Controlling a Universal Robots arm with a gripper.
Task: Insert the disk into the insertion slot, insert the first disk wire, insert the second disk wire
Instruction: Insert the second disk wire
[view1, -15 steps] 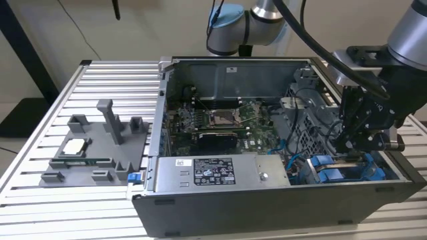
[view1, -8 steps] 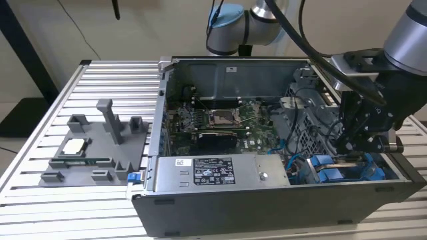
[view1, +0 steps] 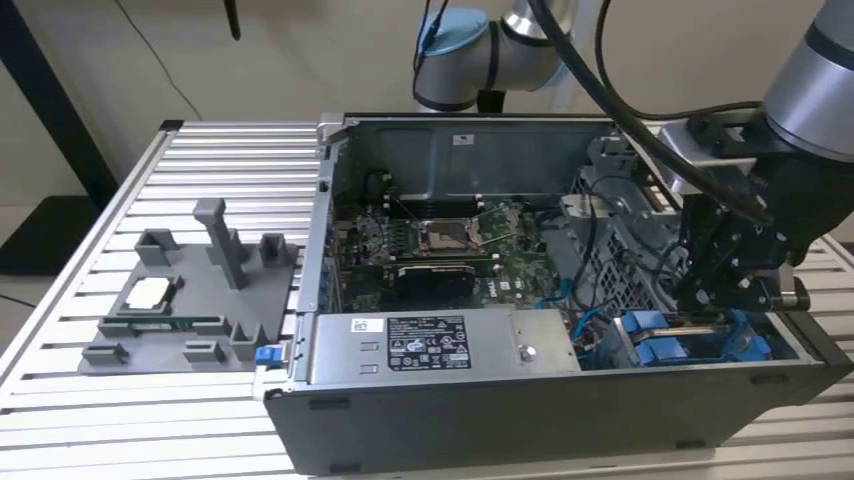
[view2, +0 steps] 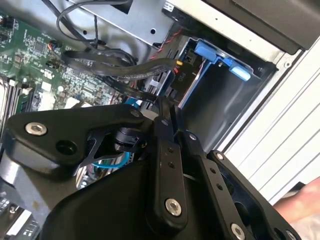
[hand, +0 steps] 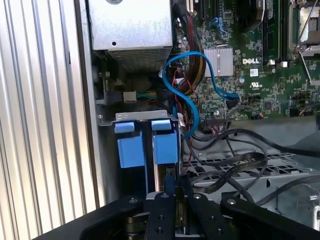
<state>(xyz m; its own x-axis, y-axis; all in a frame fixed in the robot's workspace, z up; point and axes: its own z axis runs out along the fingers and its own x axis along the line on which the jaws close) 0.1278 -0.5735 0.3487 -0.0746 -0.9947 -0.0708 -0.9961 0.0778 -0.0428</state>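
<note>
Lower right of the exterior view: pincer (view1: 705, 300) is hovering over the drive bay (view1: 667, 340), lining up.
Pincer state: pressed together, apparently pinching something thin.

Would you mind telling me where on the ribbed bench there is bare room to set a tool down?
The ribbed bench is bare behind the grey fixture tray, up to the computer case, and in the strip in front of the tray. Inside the case it is crowded: cables, motherboard, and the gripper over the blue drive-bay tabs.
</note>
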